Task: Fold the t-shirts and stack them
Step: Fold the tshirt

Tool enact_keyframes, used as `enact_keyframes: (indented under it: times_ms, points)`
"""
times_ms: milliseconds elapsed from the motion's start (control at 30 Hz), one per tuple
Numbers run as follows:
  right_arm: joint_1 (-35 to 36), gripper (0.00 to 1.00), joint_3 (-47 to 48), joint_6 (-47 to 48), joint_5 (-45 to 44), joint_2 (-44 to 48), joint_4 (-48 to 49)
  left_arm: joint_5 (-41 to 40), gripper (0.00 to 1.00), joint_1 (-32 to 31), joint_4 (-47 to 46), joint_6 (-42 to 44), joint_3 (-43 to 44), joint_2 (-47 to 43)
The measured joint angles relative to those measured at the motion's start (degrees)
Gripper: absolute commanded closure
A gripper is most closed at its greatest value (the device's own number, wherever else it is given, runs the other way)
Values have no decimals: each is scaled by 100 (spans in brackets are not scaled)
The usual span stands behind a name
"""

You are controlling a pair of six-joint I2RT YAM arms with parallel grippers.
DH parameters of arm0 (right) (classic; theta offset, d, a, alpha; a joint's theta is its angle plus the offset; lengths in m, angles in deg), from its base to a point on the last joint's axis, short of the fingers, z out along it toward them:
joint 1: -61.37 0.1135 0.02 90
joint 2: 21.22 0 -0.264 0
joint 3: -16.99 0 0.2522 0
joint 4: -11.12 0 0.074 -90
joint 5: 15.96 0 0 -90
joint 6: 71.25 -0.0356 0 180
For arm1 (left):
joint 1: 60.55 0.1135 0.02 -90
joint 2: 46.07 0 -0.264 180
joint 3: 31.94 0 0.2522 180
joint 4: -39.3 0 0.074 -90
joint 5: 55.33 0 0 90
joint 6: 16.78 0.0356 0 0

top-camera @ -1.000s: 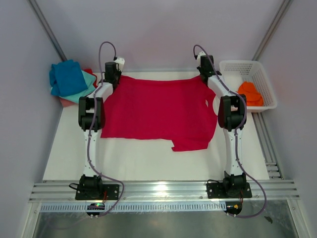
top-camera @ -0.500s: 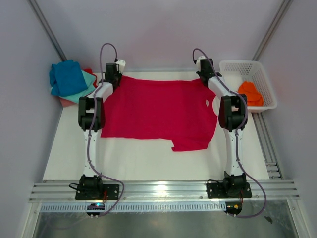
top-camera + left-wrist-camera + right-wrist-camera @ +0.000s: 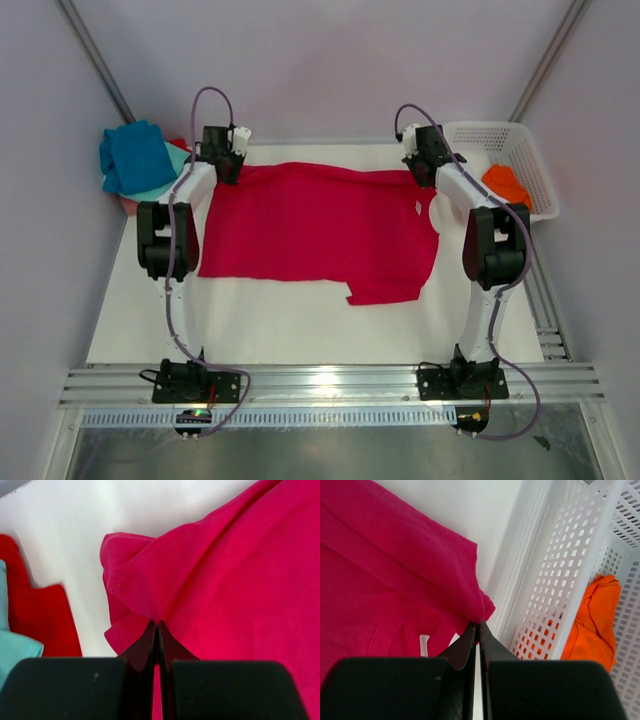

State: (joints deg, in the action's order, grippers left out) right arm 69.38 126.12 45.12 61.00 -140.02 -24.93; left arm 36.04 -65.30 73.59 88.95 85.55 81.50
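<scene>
Crimson t-shirt [image 3: 320, 230] spread flat over the middle of the white tabletop [image 3: 280, 325], far edge stretched between the two arms, one short sleeve jutting toward the near edge at lower right, white neck label [image 3: 418, 207] showing close to the right side. At the far left corner of that shirt, left gripper [image 3: 228, 170] with jaws pressed fully together, pinching a fold of the crimson cloth; in the left wrist view, stitched hem bunched just above the fingertips. At the far right corner, right gripper [image 3: 420, 170] likewise closed tight on a pinch of the same shirt, the cloth drawn into a small drooping point at the fingertips in the right wrist view. Both pinched corners near the back edge of the tabletop. At far left, beside the left gripper, a pile of other shirts: blue t-shirt [image 3: 135, 155] on top, teal t-shirt [image 3: 168, 185] beneath it, red t-shirt [image 3: 42, 615] partly under the teal one, a strip of bare tabletop between the pile and the crimson cloth. At far right, white lattice basket [image 3: 480, 132] just beside the right gripper, orange t-shirt [image 3: 505, 185] crumpled inside it.
</scene>
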Motion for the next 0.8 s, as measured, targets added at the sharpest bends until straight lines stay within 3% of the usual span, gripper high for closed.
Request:
enact_keyframes:
  times_ms: [367, 567, 800]
  points:
    - [0, 97, -188, 260, 964, 723, -1469, 391, 100, 0, 1443, -26, -7, -584]
    - [2, 97, 31, 623, 1609, 723, -2848, 868, 100, 0, 2708, -31, 761, -584]
    - [0, 97, 11, 1113, 1759, 909, -3921, 1381, 100, 0, 4046, 46, 1563, -739]
